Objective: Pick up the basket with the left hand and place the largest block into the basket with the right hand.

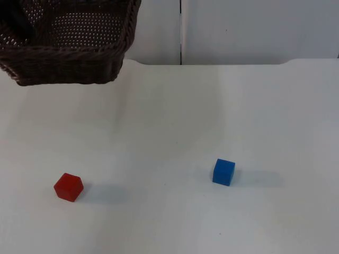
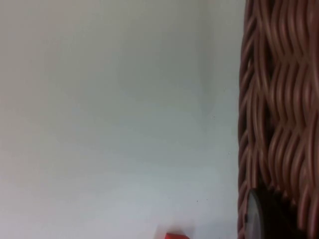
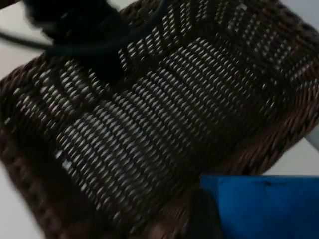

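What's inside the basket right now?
Bare woven floor of the basket, no block lying inside. The left end effector at its rim covers one wall; a blue block at the right end effector hides the near corner.

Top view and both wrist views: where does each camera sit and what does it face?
Top: fixed above, facing table, red block, lifted basket.
Left wrist: beside basket wall; left gripper fingertip shows.
Right wrist: above basket, looking in; right gripper holds big blue block; left gripper on rim.
Shared: basket.
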Available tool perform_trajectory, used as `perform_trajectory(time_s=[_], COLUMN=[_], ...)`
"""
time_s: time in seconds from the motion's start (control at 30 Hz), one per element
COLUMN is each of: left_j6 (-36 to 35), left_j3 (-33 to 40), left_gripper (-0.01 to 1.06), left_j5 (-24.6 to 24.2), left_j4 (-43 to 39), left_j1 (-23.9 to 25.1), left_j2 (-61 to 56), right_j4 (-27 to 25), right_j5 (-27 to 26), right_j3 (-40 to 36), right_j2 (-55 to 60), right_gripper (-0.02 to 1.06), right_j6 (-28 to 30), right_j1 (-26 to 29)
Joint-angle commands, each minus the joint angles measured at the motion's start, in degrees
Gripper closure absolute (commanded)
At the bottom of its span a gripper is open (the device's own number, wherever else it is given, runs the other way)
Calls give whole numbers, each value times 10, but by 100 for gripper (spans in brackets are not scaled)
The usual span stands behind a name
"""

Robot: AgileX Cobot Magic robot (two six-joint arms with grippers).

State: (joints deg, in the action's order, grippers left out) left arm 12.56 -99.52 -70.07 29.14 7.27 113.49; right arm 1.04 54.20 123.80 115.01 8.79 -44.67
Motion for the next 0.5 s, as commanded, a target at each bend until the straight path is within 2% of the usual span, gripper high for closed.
perform_trajectory(time_s=[0.0, 0.1, 0.3, 0.4, 0.47], left_j6=[4, 4, 4, 4, 4], left_j3=[-1, -1, -1, -1, -1], left_gripper=[105, 105, 105, 105, 105], left_j5=[1, 1, 1, 1, 1], left_j4=[19, 19, 19, 19, 19], left_j1=[1, 1, 1, 1, 1], left_j2=[-7, -7, -7, -7, -7], right_j4=[2, -2, -26, -65, -78], right_j5=[18, 33, 24, -24, -38], right_j3=[55, 140, 206, 217, 217], right_j2=[35, 93, 152, 180, 187], right_gripper=[105, 105, 105, 105, 105], right_j6=[-4, -19, -13, -1, -1], right_j1=[10, 23, 28, 30, 30])
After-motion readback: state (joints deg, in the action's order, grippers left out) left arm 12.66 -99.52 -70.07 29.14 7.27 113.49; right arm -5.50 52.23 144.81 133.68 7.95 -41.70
